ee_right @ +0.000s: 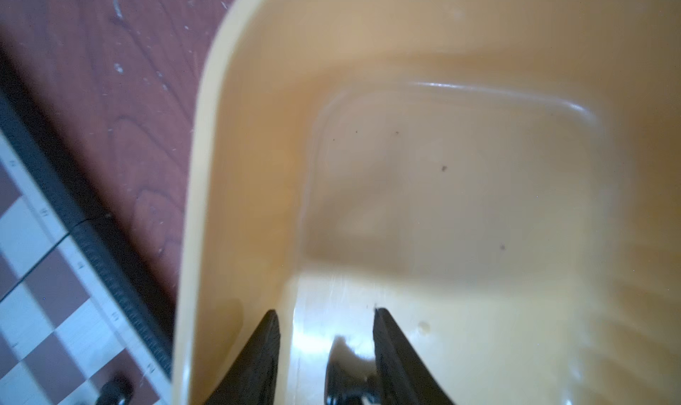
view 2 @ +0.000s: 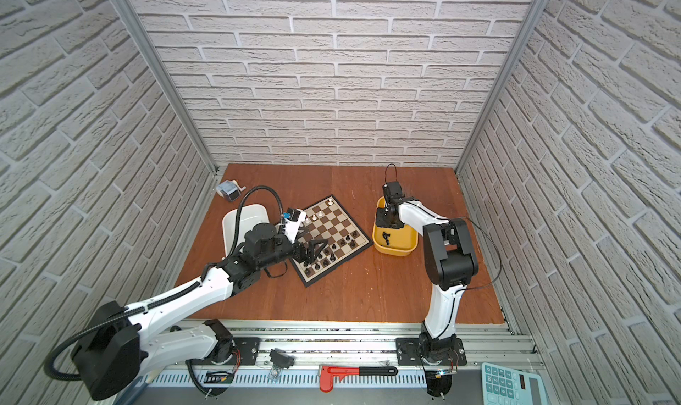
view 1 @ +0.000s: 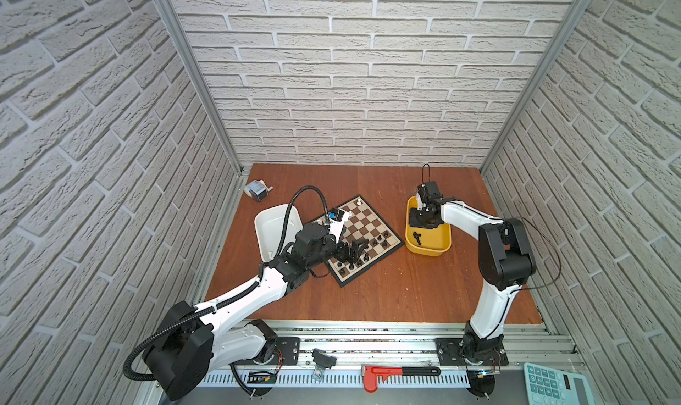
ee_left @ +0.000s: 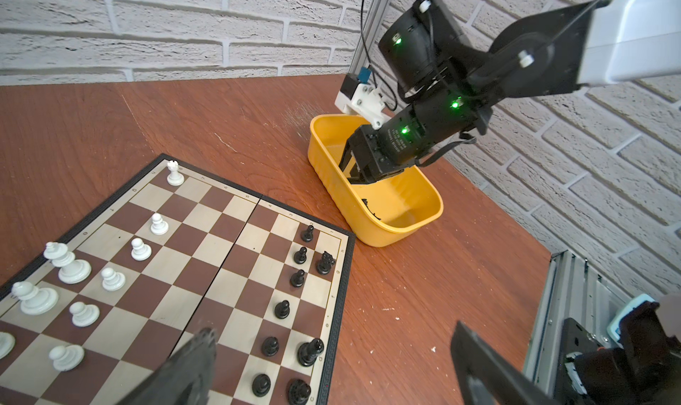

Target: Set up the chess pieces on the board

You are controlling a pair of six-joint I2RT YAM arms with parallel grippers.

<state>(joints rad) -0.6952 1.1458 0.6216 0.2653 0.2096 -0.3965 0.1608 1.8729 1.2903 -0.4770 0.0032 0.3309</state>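
Note:
The board [view 1: 365, 224] [view 2: 331, 222] lies turned at an angle mid-table. White chess pieces [ee_left: 142, 248] stand along one side and black ones [ee_left: 300, 255] along the opposite side. My left gripper [view 1: 354, 252] [ee_left: 335, 348] hovers wide open over the board's black side, with nothing between its fingers. My right gripper [ee_left: 354, 173] [ee_right: 326, 322] reaches down into the yellow tub [view 1: 442, 250] [ee_right: 258, 126]. Its jaws are parted. Nothing lies between them. Black pieces [view 1: 417, 237] lie in the tub.
A white tub [view 1: 269, 233] stands left of the board, partly under my left arm. A grey sharpener-like object [view 1: 257, 191] sits at the back left. On the front rail lie a red-headed tool [view 1: 390, 375] and a calculator [view 1: 552, 384].

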